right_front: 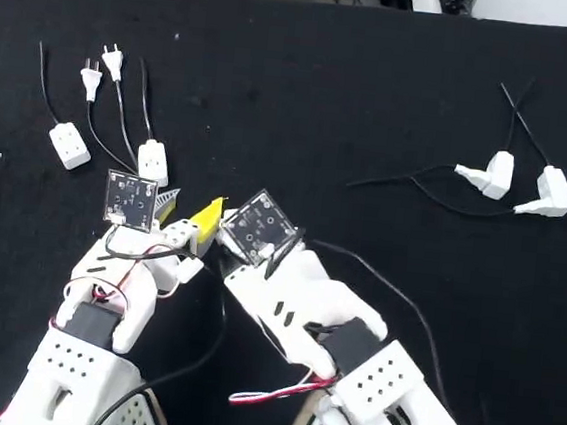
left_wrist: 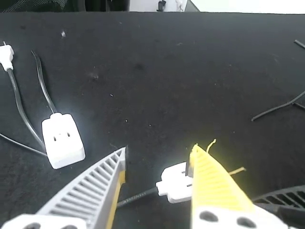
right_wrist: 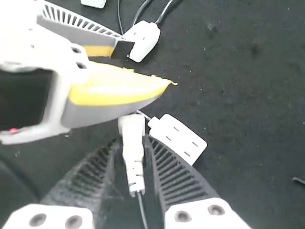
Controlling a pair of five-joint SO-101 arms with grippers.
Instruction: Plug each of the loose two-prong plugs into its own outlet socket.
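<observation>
Black counter [right_front: 375,101], lower centre: right gripper [right_wrist: 132,140] pinches a plug [right_wrist: 132,155], likely aiming at the socket [right_wrist: 178,138]; left gripper [left_wrist: 159,149] fingers spread beside it.

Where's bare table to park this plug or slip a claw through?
Bare: the table's wide middle, between the socket by the left claw and the plugged-in pairs at right. Crowded: the far-left loose plugs, and around the right claw's plug.
</observation>
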